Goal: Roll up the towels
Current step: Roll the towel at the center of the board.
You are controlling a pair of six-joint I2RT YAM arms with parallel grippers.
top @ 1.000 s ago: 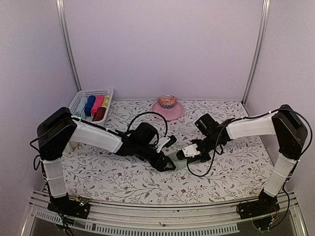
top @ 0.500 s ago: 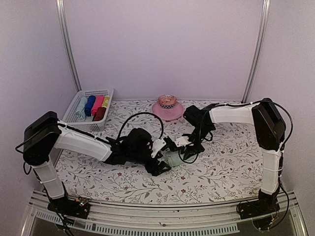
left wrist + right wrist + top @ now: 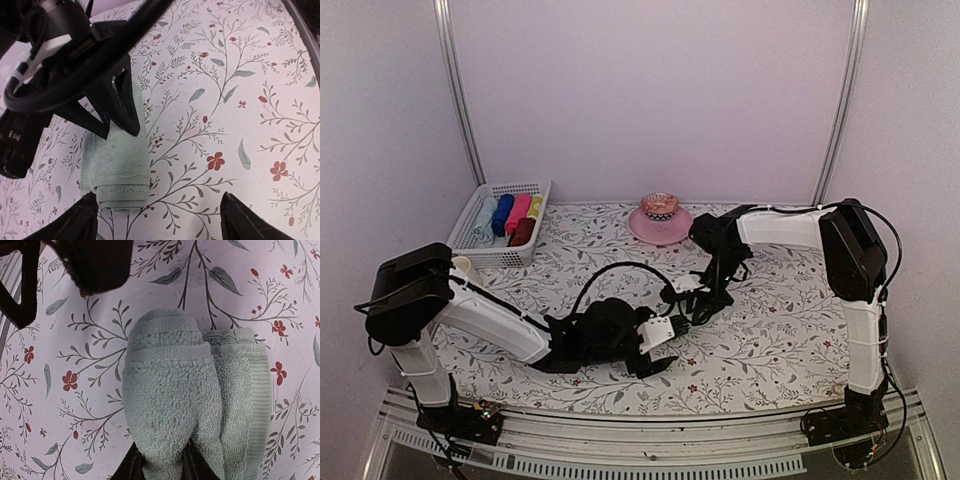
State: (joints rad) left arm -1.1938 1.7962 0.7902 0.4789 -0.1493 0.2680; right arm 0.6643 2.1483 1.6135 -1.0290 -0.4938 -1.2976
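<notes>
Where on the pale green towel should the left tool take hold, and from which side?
Probably across the end of the pale green towel nearest the left tool, coming low along the table cover. It lies flat as a thick roll, and the right tool pinches it around its middle, so this end is free.

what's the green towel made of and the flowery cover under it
The towel: looped terry cloth, probably cotton, matte sage green, fuzzy pile with a flat woven band near one edge. The cover: smooth, flat printed sheet, no visible weave; fabric or vinyl, can't tell.
</notes>
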